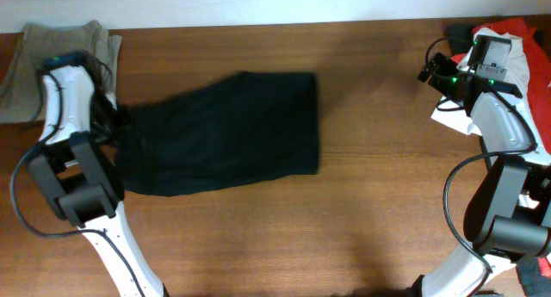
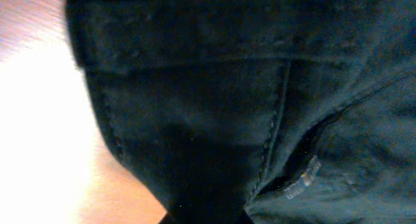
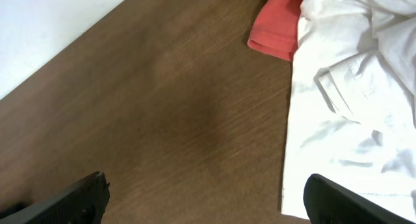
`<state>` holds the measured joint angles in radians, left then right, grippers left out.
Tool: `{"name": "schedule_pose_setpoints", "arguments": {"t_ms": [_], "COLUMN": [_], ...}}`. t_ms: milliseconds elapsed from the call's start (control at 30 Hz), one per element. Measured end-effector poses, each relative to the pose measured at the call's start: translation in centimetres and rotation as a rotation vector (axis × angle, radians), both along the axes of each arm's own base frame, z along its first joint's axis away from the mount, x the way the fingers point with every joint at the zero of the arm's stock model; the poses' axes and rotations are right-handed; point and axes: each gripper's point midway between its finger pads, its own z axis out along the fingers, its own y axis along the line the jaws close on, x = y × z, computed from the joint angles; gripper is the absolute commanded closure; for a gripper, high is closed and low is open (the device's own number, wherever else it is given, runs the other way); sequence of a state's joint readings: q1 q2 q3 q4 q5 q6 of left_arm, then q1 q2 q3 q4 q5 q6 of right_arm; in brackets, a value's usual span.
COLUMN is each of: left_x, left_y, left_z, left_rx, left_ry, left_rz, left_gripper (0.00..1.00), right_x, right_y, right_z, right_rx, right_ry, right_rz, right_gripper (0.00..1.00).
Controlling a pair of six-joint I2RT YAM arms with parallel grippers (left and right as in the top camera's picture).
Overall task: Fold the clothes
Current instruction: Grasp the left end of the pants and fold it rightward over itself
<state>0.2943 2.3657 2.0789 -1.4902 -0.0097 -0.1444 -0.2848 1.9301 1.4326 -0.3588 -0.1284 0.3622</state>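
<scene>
A pair of black shorts (image 1: 224, 133) lies flat left of the worktop (image 1: 379, 211) centre, apparently unfolded; the left gripper (image 1: 110, 125) sits at their left end, closed on the fabric, while the right gripper (image 3: 208, 198) hangs spread near the right edge.

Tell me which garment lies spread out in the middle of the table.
The black shorts. The khaki-grey piece sits at the left corner; the white piece and red piece are heaped at the right edge.

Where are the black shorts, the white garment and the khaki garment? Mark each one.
black shorts (image 1: 224, 133), overhead view, middle of the fabric.
white garment (image 3: 351, 107), right wrist view, its creased middle.
khaki garment (image 1: 21, 73), overhead view, its uncovered left part.
</scene>
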Motion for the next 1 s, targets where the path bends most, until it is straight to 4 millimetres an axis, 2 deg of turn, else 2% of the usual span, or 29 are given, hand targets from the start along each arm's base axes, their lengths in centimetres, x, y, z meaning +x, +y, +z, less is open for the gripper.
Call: {"name": "schedule_pose_setpoints", "arguments": {"t_ms": [33,67,133,200,233,333,400,433,533,600,767,833,867,900,967,1000], "left_x": [0.7,1.3,2.9,4.3,5.6,6.5,7.3,7.5,7.5,6.9,6.0,7.3,9.0,9.6,9.2,8.5], "left_y": [1.4,1.9,1.6,0.7,-1.5,-7.0,-10.5,-11.0,-9.9,-7.7,-1.9,0.1,-0.7,-2.0,-3.6,-3.7], "left_z": [2.1,4.1,8.7,10.8,11.8,11.9,13.0,13.5,15.5,17.5,18.2,18.7,18.9,18.8,18.4,18.1], "left_rx": [0.049,0.082,0.125,0.138,0.121,0.099,0.106,0.135,0.253,0.302,0.383,0.397,0.312,0.235,0.146,0.142], "left_ry": [-0.033,-0.060,-0.156,-0.235,-0.286,-0.297,-0.337,-0.353,-0.393,-0.430,-0.418,-0.482,-0.554,-0.580,-0.572,-0.540], "left_rz": [0.014,0.023,0.025,0.011,-0.026,-0.141,-0.220,-0.227,-0.190,-0.123,0.007,0.012,-0.037,-0.071,-0.074,-0.035], "left_gripper": [0.99,0.99,0.99,0.99,0.99,0.99,0.99,0.99,0.99,0.99,0.99,0.99,0.99,0.99,0.99,0.99], "right_x": [0.0,0.0,0.0,0.0,0.0,0.0,0.0,0.0,0.0,0.0,0.0,0.0,0.0,0.0,0.0,0.0], "right_y": [0.0,0.0,0.0,0.0,0.0,0.0,0.0,0.0,0.0,0.0,0.0,0.0,0.0,0.0,0.0,0.0], "right_z": [0.0,0.0,0.0,0.0,0.0,0.0,0.0,0.0,0.0,0.0,0.0,0.0,0.0,0.0,0.0,0.0], "right_rx": [-0.001,-0.001,0.000,0.000,0.000,0.000,0.001,0.000,0.001,0.001,0.001,0.000,0.001,0.001,0.001,0.001], "right_ry": [-0.001,-0.002,-0.001,0.001,0.001,0.001,0.001,0.001,0.001,0.001,0.001,0.001,0.000,0.001,0.001,0.001], "right_rz": [0.000,0.000,0.000,0.001,0.000,0.001,-0.001,0.000,0.000,0.000,-0.001,0.000,0.000,0.000,-0.001,0.000], "right_gripper": [0.01,0.01,0.01,0.01,0.01,0.01,0.01,0.01,0.01,0.01,0.01,0.01,0.01,0.01,0.01,0.01]}}
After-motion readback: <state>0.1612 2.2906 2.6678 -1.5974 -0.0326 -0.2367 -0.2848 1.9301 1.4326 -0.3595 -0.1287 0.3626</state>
